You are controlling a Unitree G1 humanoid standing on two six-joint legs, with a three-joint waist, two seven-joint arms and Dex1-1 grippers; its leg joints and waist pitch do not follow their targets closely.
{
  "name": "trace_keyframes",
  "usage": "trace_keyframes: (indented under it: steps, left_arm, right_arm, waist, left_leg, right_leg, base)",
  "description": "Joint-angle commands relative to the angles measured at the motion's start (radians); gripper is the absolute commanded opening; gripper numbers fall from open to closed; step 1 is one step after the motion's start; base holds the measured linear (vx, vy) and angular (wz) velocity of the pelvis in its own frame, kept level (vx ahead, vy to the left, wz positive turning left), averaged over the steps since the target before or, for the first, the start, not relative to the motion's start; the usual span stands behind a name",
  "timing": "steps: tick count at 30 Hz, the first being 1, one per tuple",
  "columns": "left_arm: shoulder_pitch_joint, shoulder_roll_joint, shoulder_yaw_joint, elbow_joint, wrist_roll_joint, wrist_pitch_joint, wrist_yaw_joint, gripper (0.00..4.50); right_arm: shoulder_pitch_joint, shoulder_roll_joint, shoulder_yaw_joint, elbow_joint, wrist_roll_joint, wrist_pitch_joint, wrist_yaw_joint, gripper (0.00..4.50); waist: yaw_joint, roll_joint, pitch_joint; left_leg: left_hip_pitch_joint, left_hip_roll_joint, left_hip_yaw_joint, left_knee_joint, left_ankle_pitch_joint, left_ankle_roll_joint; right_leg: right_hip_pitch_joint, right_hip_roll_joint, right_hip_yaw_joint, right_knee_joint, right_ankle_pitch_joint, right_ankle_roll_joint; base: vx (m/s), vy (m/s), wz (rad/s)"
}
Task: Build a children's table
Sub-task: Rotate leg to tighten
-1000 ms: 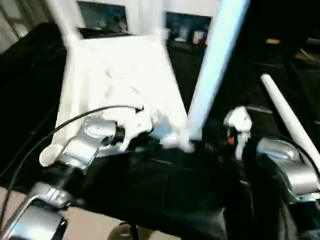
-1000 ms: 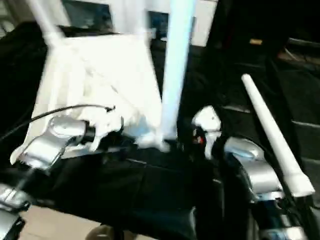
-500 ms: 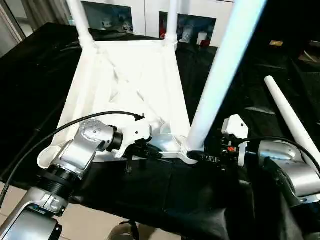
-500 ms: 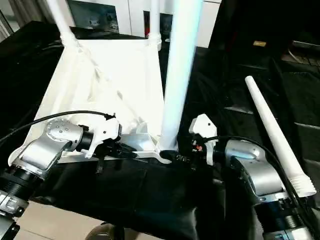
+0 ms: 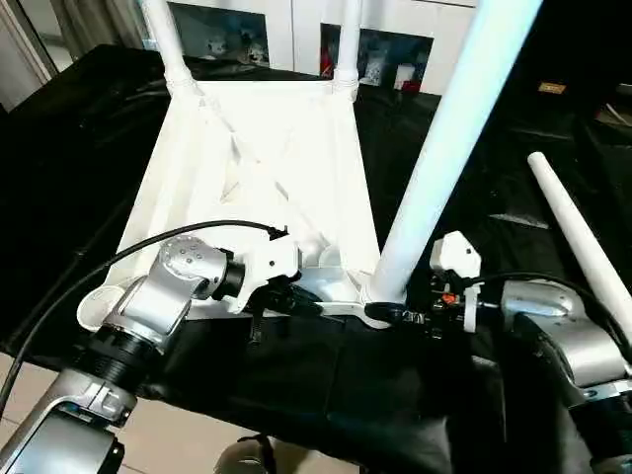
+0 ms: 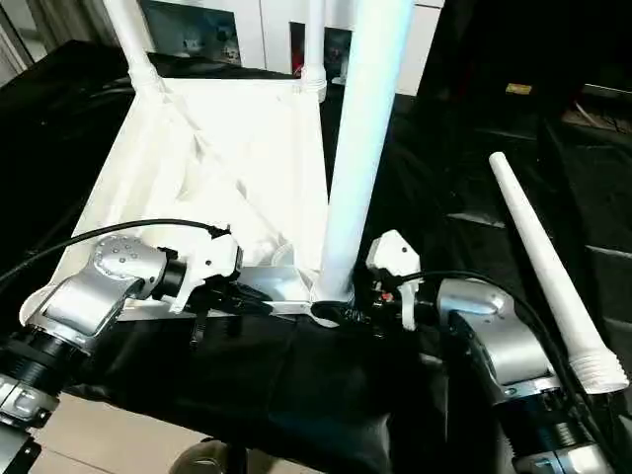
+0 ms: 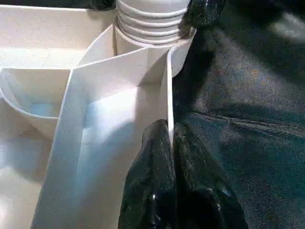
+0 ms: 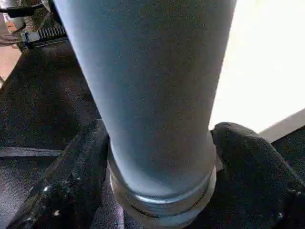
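The children's table lies upside down on black cloth, its ribbed white underside [image 5: 267, 148] facing up. Two legs stand in the far corners [image 5: 163, 39] [image 5: 346, 39]. A third leg [image 5: 444, 148] rises from the near right socket. A loose leg [image 5: 583, 237] lies on the cloth to the right. My left gripper [image 7: 170, 138] is shut on the thin near rim wall of the top, close to that socket. My right gripper [image 5: 385, 314] clasps the base of the near right leg, with a finger [image 8: 71, 181] pressed on each side of its ribbed end.
The near left corner socket [image 5: 96, 308] holds no leg. A white cabinet with glass doors [image 5: 247, 39] stands behind the table. The black cloth's front edge [image 5: 296, 395] drops to the pale floor [image 5: 178, 444]. A black cable [image 5: 148, 247] arcs over my left forearm.
The view has steadied after a shake of the camera. My right gripper's fingers have drawn in around the leg's base. The left gripper has kept its hold on the rim.
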Motion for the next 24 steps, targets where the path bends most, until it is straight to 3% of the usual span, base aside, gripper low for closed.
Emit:
trace_keyframes:
  steps: [1, 5, 14, 16, 21, 23, 24]
  left_arm:
    - [-0.002, -0.004, -0.025, -0.009, -0.009, -0.013, -0.044, 0.00]
    - [0.000, 0.001, -0.024, -0.009, -0.009, -0.014, -0.048, 0.00]
    - [-0.014, -0.022, -0.016, 0.017, 0.005, 0.008, 0.005, 0.00]
    - [-0.033, -0.049, -0.003, 0.054, 0.019, 0.025, 0.066, 0.00]
    - [-0.080, -0.111, 0.017, 0.143, 0.062, 0.059, 0.221, 0.00]
    - [-0.097, -0.140, 0.020, 0.168, 0.080, 0.076, 0.284, 0.00]
    - [-0.101, -0.147, 0.021, 0.175, 0.084, 0.080, 0.302, 0.00]
  right_arm:
    - [-0.016, 0.002, -0.003, 0.017, -0.002, -0.012, 0.004, 3.25]
    - [-0.021, 0.009, -0.002, 0.028, -0.004, -0.017, 0.008, 2.86]
    - [-0.009, 0.044, -0.019, 0.049, -0.019, -0.008, -0.076, 2.69]
    - [-0.005, 0.076, -0.034, 0.068, -0.031, 0.003, -0.146, 2.68]
    - [-0.001, 0.167, -0.064, 0.099, -0.066, 0.020, -0.327, 2.67]
    - [-0.004, 0.212, -0.076, 0.109, -0.086, 0.027, -0.418, 2.67]
    - [-0.005, 0.223, -0.080, 0.111, -0.090, 0.030, -0.442, 2.67]
  waist:
    - [-0.004, -0.004, -0.080]
    - [-0.003, -0.003, -0.082]
    - [-0.003, 0.001, -0.082]
    - [-0.006, -0.001, -0.080]
    - [-0.016, -0.004, -0.071]
    - [-0.021, -0.003, -0.067]
    - [-0.025, -0.004, -0.068]
  left_leg:
    - [0.031, 0.052, -0.020, -0.050, -0.096, 0.104]
    - [0.030, 0.052, -0.020, -0.048, -0.087, 0.107]
    - [0.031, 0.050, -0.019, -0.046, -0.095, 0.098]
    - [0.030, 0.050, -0.020, -0.047, -0.119, 0.084]
    - [0.033, 0.049, -0.026, -0.060, -0.215, 0.022]
    - [0.035, 0.049, -0.025, -0.063, -0.233, 0.009]
    - [0.035, 0.048, -0.028, -0.064, -0.248, 0.003]
  right_leg:
    - [0.055, -0.071, 0.033, -0.049, 0.055, -0.300]
    - [0.055, -0.070, 0.033, -0.046, 0.067, -0.303]
    - [0.053, -0.069, 0.033, -0.047, 0.062, -0.307]
    - [0.053, -0.071, 0.034, -0.051, 0.023, -0.306]
    - [0.049, -0.076, 0.035, -0.071, -0.171, -0.262]
    - [0.042, -0.074, 0.036, -0.076, -0.206, -0.247]
    - [0.044, -0.076, 0.036, -0.078, -0.230, -0.239]
  base:
    - [0.000, 0.000, 0.00]
    - [0.000, 0.000, 0.00]
    - [0.000, 0.000, 0.00]
    - [0.000, 0.000, 0.00]
    - [0.000, 0.000, 0.00]
    - [0.000, 0.000, 0.00]
    - [0.000, 0.000, 0.00]
